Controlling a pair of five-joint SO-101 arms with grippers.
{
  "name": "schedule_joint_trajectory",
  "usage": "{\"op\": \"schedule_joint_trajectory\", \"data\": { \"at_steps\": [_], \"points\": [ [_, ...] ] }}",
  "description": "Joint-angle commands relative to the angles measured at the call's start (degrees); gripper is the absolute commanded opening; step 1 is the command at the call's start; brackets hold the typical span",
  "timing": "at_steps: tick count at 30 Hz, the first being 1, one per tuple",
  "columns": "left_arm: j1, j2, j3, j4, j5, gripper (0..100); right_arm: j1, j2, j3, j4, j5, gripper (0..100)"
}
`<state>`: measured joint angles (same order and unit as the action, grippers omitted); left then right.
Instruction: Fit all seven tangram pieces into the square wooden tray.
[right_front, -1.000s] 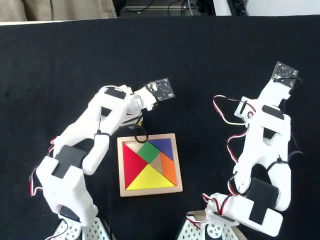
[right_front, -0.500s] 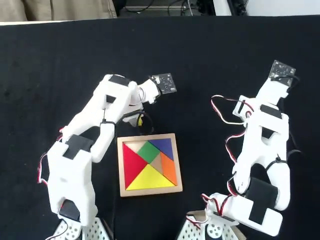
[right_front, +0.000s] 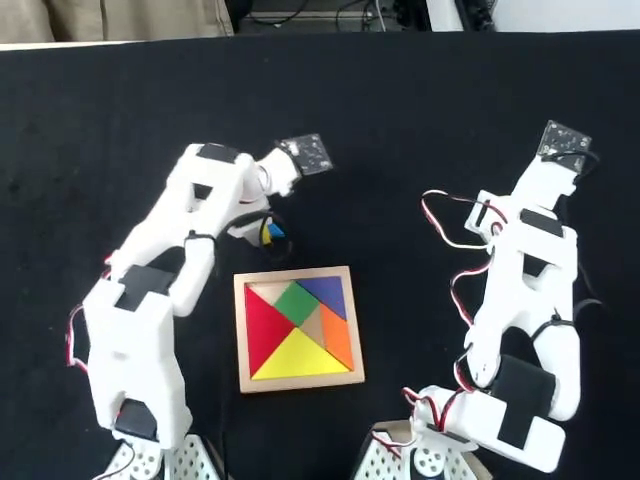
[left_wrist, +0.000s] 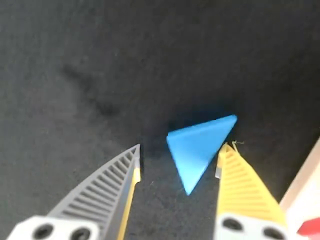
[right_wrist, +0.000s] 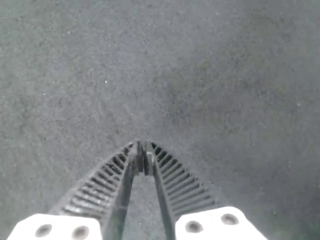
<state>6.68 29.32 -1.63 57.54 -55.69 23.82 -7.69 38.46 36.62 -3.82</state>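
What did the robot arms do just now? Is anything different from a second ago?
The left arm's open fingers pulled back from the far edge of the square wooden tray, going up and left in the high view. A small blue triangle piece now lies on the black cloth between them, outside the tray. The right arm hardly moved, and the coloured pieces in the tray stayed put.

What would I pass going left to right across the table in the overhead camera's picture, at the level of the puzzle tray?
The left arm → wooden tray, and inside it the red triangle → orange piece → right arm.
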Motion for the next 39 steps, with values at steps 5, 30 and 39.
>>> {"op": "schedule_joint_trajectory", "data": {
  "at_steps": [5,30,39],
  "points": [
    [-5.32,0.00,-1.80,0.88,-0.62,24,-0.97,-2.51,0.13,-1.23,0.62,1.8],
    [3.74,-8.53,-2.07,0.09,9.67,4,-0.97,-2.51,0.13,-1.23,0.62,1.8],
    [5.76,-10.81,-1.36,-5.36,16.18,4,-0.88,-2.51,0.13,-1.23,0.62,1.8]
  ]
}}
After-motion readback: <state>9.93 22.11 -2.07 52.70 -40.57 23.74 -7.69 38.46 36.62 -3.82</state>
